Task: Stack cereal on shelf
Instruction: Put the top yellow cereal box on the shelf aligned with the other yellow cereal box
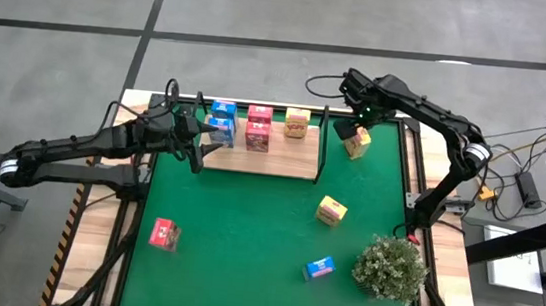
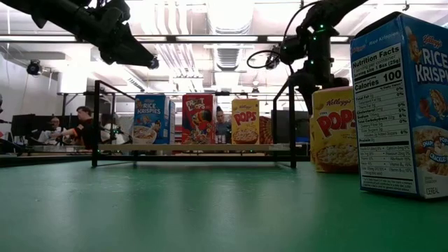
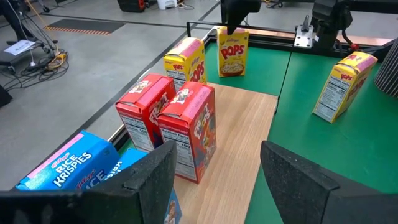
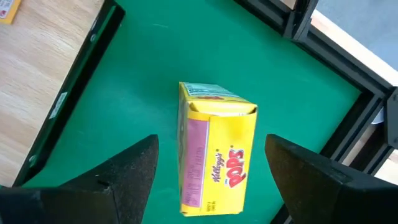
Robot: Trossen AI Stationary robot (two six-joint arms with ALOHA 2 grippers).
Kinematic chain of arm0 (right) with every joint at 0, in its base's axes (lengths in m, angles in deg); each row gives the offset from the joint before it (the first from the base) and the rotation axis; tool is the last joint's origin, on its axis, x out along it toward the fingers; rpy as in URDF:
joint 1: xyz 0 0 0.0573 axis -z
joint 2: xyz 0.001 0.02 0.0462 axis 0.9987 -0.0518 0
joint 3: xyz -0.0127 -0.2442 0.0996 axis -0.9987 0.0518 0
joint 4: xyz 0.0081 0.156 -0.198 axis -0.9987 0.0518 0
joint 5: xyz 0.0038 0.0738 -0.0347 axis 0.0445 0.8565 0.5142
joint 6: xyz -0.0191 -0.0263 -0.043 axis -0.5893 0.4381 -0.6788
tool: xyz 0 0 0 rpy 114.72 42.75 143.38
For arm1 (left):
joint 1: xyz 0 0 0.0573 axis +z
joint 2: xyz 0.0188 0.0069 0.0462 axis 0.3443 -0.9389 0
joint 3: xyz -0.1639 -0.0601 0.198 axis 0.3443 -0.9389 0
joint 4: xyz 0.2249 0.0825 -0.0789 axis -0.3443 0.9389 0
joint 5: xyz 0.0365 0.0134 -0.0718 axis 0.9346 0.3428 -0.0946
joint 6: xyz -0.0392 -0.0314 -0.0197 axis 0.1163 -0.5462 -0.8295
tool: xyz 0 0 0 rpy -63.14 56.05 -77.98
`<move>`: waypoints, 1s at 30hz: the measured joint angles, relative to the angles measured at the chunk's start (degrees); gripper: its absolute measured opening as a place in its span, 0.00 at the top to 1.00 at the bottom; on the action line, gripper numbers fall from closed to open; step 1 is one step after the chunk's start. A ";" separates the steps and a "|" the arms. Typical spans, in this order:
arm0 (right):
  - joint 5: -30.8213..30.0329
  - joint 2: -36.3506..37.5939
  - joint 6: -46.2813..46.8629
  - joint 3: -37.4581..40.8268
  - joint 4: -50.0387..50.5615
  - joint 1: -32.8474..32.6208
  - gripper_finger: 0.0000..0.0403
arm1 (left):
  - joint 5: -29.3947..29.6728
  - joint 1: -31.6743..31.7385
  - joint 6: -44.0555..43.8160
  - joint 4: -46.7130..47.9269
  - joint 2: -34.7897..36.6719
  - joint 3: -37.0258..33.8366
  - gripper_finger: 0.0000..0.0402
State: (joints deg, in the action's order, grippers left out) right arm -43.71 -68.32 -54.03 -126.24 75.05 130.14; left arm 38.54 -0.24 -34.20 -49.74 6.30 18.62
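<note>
The shelf (image 1: 272, 163) is a light-wood board with black posts at the mat's far side. On it stand two blue cereal boxes (image 1: 222, 118), two red ones (image 1: 258, 130) and one yellow one (image 1: 297, 123). My left gripper (image 1: 202, 138) hangs open above the shelf's left end, beside the blue boxes (image 3: 74, 165). My right gripper (image 1: 356, 121) is open, pointing down. Its fingers stand on either side of a yellow Pops box (image 4: 217, 149) without touching it. That box (image 1: 357, 141) stands on the mat just right of the shelf.
Three more boxes stand on the green mat: yellow (image 1: 332, 210) at centre right, red (image 1: 164, 233) near left, blue (image 1: 319, 268) near right. A bushy plant (image 1: 390, 268) fills the near right corner. The shelf's front edge is bare wood. People sit in the room behind.
</note>
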 joint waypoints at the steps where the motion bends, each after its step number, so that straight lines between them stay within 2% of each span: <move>1: -0.02 -0.10 -0.12 0.09 0.00 0.00 0.29 | 0.00 0.01 0.00 0.01 0.00 0.00 0.46; 16: -0.13 -1.48 -0.95 3.32 -3.84 0.02 0.35 | 0.00 0.02 0.00 0.03 -0.01 -0.02 0.46; 26: -0.08 -1.38 -0.60 3.25 -3.60 0.02 0.51 | 0.00 0.00 -0.02 0.01 -0.01 -0.02 0.46; 30: -0.03 -1.35 -0.51 3.11 -3.34 0.02 0.55 | 0.00 0.02 -0.02 0.01 0.00 -0.02 0.46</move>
State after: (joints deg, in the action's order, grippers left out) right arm -43.74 -69.67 -54.54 -123.13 71.71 130.16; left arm 38.54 -0.22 -34.23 -49.73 6.30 18.59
